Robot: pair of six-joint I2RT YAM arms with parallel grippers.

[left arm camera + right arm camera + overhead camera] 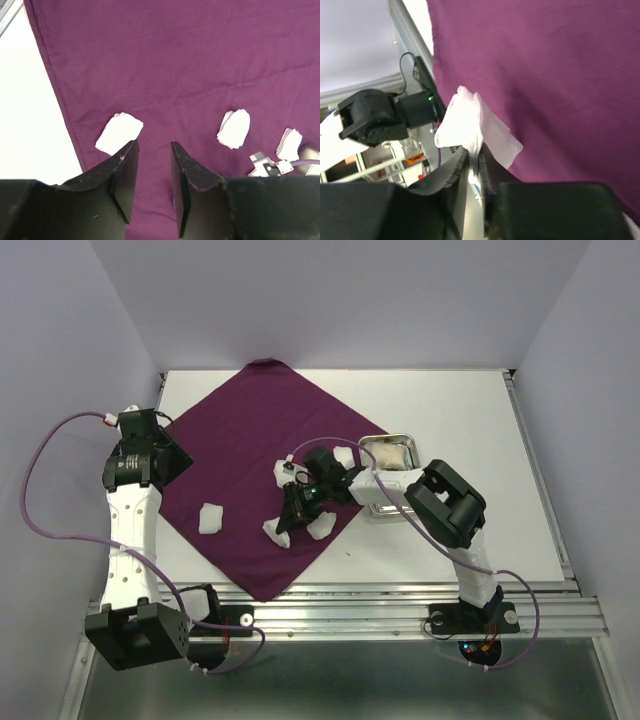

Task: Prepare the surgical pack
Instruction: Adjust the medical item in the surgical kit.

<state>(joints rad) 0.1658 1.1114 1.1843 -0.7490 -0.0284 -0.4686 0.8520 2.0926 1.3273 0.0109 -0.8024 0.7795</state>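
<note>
Nearest, we see the right end effector pinching a white gauze pad above the purple cloth. The left end effector hovers half open, empty. Farther right, the steel tray sits on the tabletop.

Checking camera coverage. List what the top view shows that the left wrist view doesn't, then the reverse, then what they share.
Top only: most of the tray beside the cloth's right corner, and the right arm reaching over the cloth. Left wrist only: the left gripper seen close, open, with nothing between its fingers. Both: the cloth, gauze pads lying on it, and bare table beside it.
</note>
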